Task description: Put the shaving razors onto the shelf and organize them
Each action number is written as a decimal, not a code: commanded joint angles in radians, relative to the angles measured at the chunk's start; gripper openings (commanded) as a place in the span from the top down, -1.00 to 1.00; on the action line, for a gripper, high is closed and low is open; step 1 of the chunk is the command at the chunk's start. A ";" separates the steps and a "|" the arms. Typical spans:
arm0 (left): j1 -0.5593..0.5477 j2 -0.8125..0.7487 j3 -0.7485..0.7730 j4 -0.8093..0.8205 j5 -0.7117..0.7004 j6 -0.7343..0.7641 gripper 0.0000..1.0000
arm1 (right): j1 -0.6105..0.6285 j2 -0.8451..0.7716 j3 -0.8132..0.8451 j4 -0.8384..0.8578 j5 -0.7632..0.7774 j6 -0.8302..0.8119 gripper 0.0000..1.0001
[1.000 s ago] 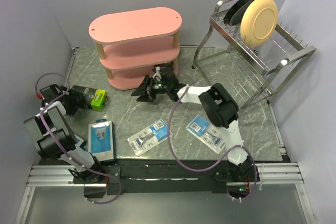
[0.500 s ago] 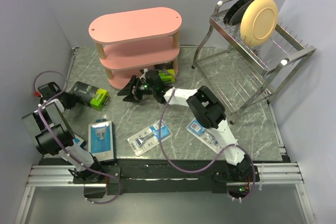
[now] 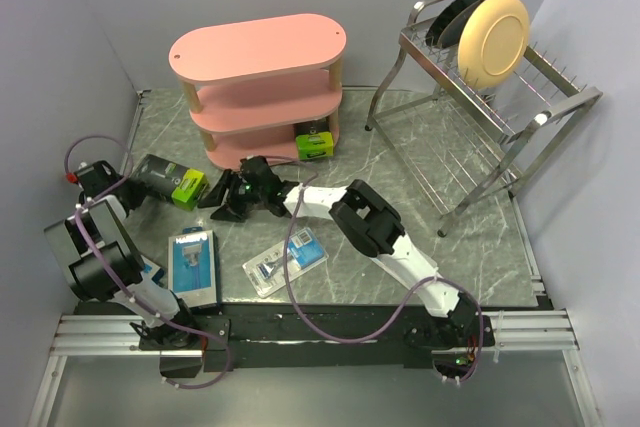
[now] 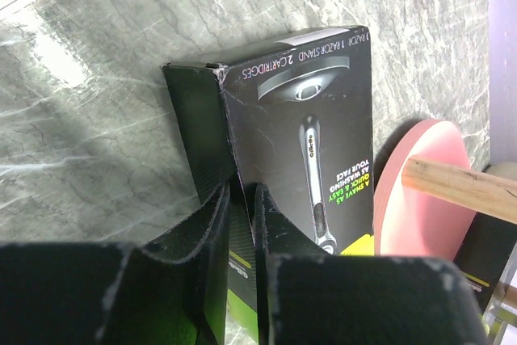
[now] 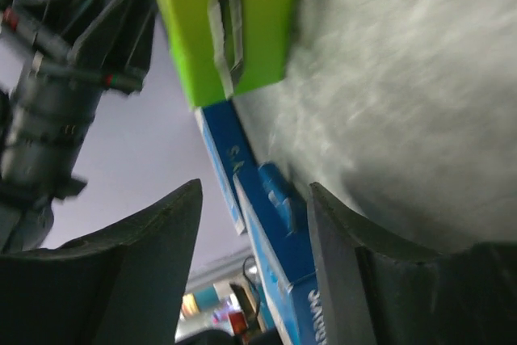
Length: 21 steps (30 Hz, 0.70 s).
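Swung left from the shelf front, the right gripper (image 3: 225, 199) hangs apart, empty, beside the black lime-ended razor box (image 3: 172, 183), which the left gripper (image 4: 242, 199) touches at far left. Its twin box (image 3: 315, 144) seems shelved on the pink three-tier shelf's (image 3: 260, 47) lowest board. The blue-carded pack (image 3: 192, 265) and clear blister pack (image 3: 285, 259) lie near, unshelved.

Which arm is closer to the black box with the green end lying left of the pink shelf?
Left. The left gripper is nearly shut against the black box at its dark end. The right gripper hangs open just beyond the box's green end.
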 commanded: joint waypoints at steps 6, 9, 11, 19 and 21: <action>-0.024 0.015 -0.097 -0.215 0.010 0.081 0.51 | -0.008 0.098 0.166 -0.063 0.107 0.046 -0.18; -0.024 0.009 -0.105 -0.215 0.005 0.079 0.48 | -0.011 0.123 0.208 -0.062 0.144 0.044 -0.18; -0.024 0.009 -0.103 -0.220 0.000 0.081 0.46 | -0.011 0.141 0.243 -0.069 0.161 0.038 -0.16; -0.034 -0.005 -0.105 -0.223 -0.006 0.082 0.42 | -0.014 0.152 0.260 -0.206 0.258 0.101 0.22; -0.036 -0.011 -0.109 -0.217 -0.006 0.084 0.39 | -0.014 0.146 0.251 -0.189 0.259 0.098 0.48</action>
